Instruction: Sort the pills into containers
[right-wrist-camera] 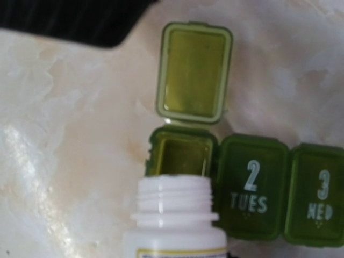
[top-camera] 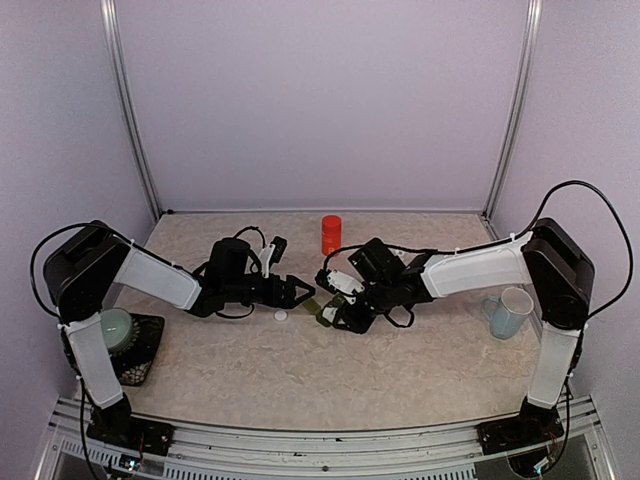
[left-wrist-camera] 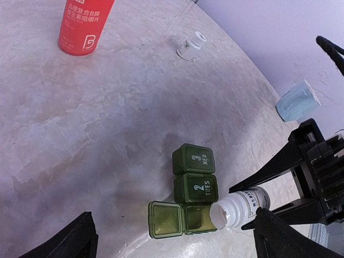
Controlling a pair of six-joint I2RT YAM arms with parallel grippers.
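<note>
The dark green containers (left-wrist-camera: 194,183) (right-wrist-camera: 252,193) (top-camera: 318,307) lie on the table between the arms. The lids marked 2 and 3 are shut. The first compartment (right-wrist-camera: 180,156) is open, its lid (right-wrist-camera: 193,70) folded back, and its yellowish inside looks empty. My right gripper (left-wrist-camera: 252,203) (top-camera: 336,316) is shut on an uncapped white pill bottle (left-wrist-camera: 239,207) (right-wrist-camera: 174,215), which is tipped with its mouth at the edge of the open compartment. My left gripper (left-wrist-camera: 174,235) (top-camera: 300,292) hovers open just left of the containers, holding nothing. No pills show.
A red tube (top-camera: 331,234) (left-wrist-camera: 85,24) stands at the back. A small white bottle (left-wrist-camera: 191,47) stands near it. A white cap (top-camera: 281,316) lies by the left gripper. A pale blue mug (top-camera: 508,312) (left-wrist-camera: 296,99) stands at the right, and a black basket holding a green dish (top-camera: 118,330) at the left.
</note>
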